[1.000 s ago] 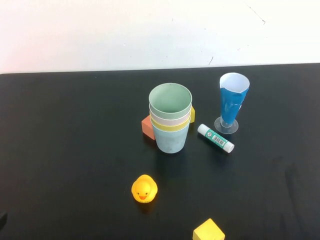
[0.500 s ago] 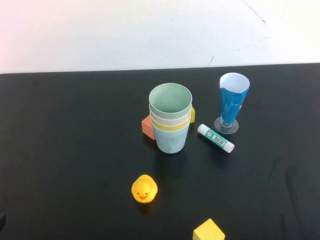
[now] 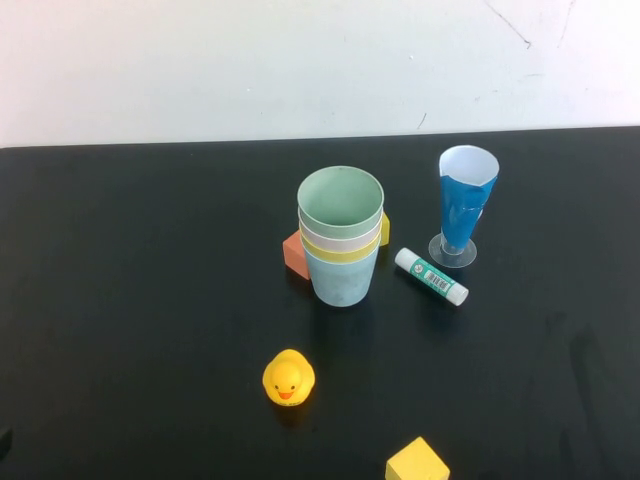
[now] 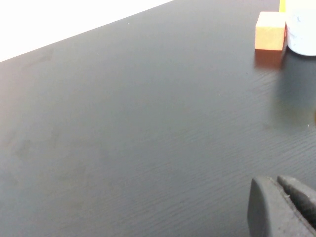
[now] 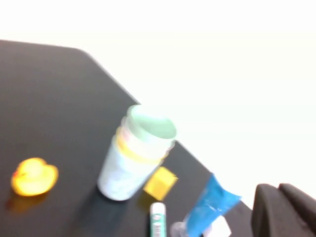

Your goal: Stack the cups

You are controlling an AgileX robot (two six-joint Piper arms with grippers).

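The four cups stand nested in one upright stack at the table's middle: the green cup (image 3: 340, 197) is on top, then the pink rim (image 3: 322, 238), the yellow rim (image 3: 345, 256) and the light blue cup (image 3: 343, 280) at the bottom. The stack also shows in the right wrist view (image 5: 136, 153), and the blue cup's base shows in the left wrist view (image 4: 302, 29). Only the tip of my left gripper shows in the high view, at the lower left edge. My left gripper (image 4: 274, 180) is shut and empty, low over bare table well away from the stack. My right gripper (image 5: 276, 187) is shut and empty, held off from the stack.
An orange block (image 3: 294, 252) and a yellow block (image 3: 384, 229) lie against the stack. A tall blue stemmed glass (image 3: 465, 200) and a glue stick (image 3: 431, 277) are to its right. A yellow duck (image 3: 288, 378) and a yellow cube (image 3: 417, 462) sit near the front.
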